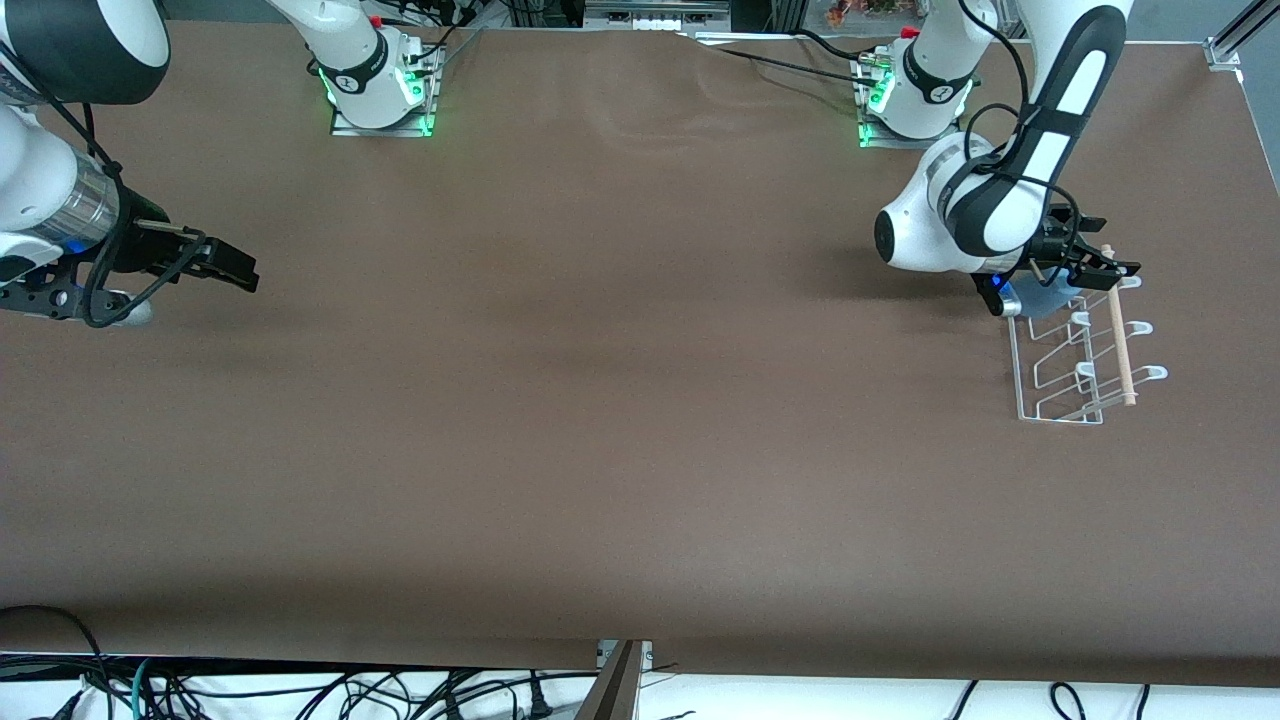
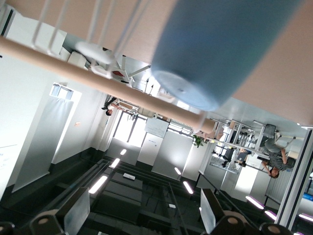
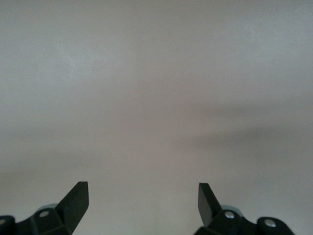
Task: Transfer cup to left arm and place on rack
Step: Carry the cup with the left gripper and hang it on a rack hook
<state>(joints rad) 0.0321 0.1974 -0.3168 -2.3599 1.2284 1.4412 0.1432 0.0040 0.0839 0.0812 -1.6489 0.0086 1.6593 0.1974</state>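
The light-blue cup [image 1: 1047,297] sits tilted on the white wire rack [image 1: 1060,412], at the rack's end nearest the left arm's base, next to the wooden dowel [image 1: 1120,340]. My left gripper [image 1: 1085,266] hovers just over that end of the rack, open, with its fingers apart from the cup. In the left wrist view the cup [image 2: 220,49] shows its round base, clear of the open gripper [image 2: 144,215], with the dowel [image 2: 98,81] across the view. My right gripper [image 1: 235,266] waits open and empty over the table at the right arm's end; it also shows in the right wrist view [image 3: 143,196].
The brown table [image 1: 620,400] stretches between the two arms. Both arm bases [image 1: 380,90] stand along the edge farthest from the front camera. Cables hang below the nearest table edge [image 1: 300,690].
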